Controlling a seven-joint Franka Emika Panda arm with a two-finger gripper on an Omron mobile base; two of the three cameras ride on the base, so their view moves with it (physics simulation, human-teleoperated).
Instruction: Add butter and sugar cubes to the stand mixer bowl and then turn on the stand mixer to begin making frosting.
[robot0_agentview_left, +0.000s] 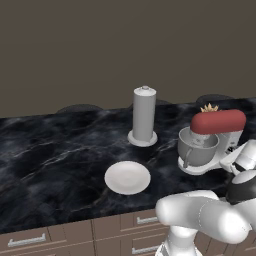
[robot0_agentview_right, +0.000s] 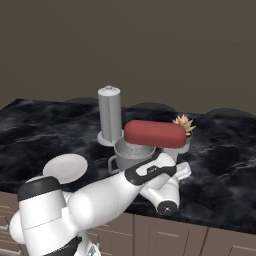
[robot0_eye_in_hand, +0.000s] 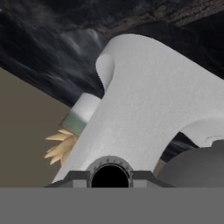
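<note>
I have the stand mixer (robot0_agentview_left: 212, 142), white-bodied with a rounded red head, sitting at the right of the left base view on the black marbled table (robot0_agentview_left: 55, 160). Its deep round grey metal bowl (robot0_agentview_left: 196, 148) hangs under the red head, side handle facing the near left. In the right base view the same mixer (robot0_agentview_right: 152, 145) stands at centre frame, with the bowl (robot0_agentview_right: 131, 154) just behind my forearm.

A tall grey cylinder on a round foot (robot0_agentview_left: 144, 116) stands above centre in the left base view, well behind a flat white plate (robot0_agentview_left: 127, 177) that lies near the table's front edge. A small spiky tan plant in a pale pot (robot0_agentview_right: 183, 126) peeks out just behind the red head, right of centre in the right base view.

In the hand view I am pressed close against the mixer's curved white body (robot0_eye_in_hand: 148, 113). At bottom centre, a round dark knob with a grey ring (robot0_eye_in_hand: 110, 174) sits between the two dark fingertips of the gripper (robot0_eye_in_hand: 110, 177), which is nearly closed and appears clamped on that knob. The plant (robot0_eye_in_hand: 61, 144) shows at the left.

I cannot make out the butter or sugar cubes.
</note>
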